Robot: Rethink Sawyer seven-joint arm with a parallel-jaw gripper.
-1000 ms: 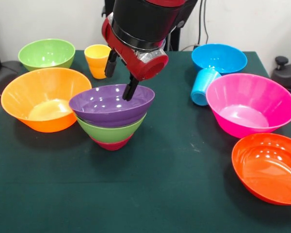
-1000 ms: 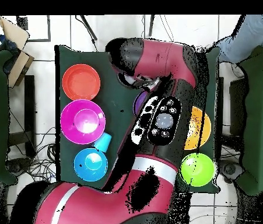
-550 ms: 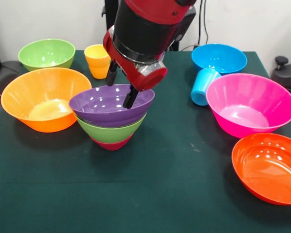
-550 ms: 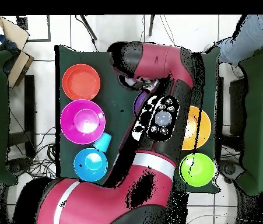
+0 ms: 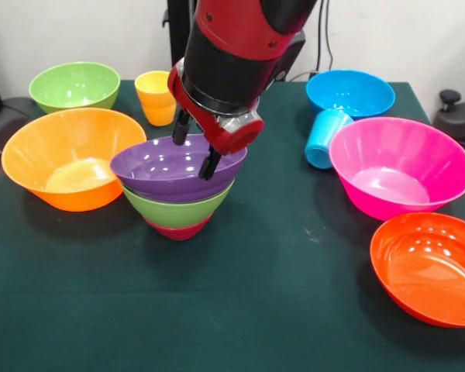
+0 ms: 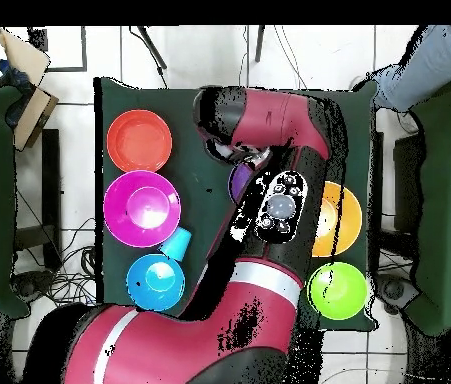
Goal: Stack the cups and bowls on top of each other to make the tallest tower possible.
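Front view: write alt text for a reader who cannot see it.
A red and black robot arm lowers its open pincer into a purple bowl that tops a stack with a green bowl and a crimson bowl beneath. Loose bowls and two cups, a yellow-orange cup upright and a light blue cup on its side, surround it on a dark green table.

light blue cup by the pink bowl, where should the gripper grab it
The light blue cup lies on its side, its top end against the blue bowl. Probably best to come straight down and pinch across its round body, since its mouth is not upward.
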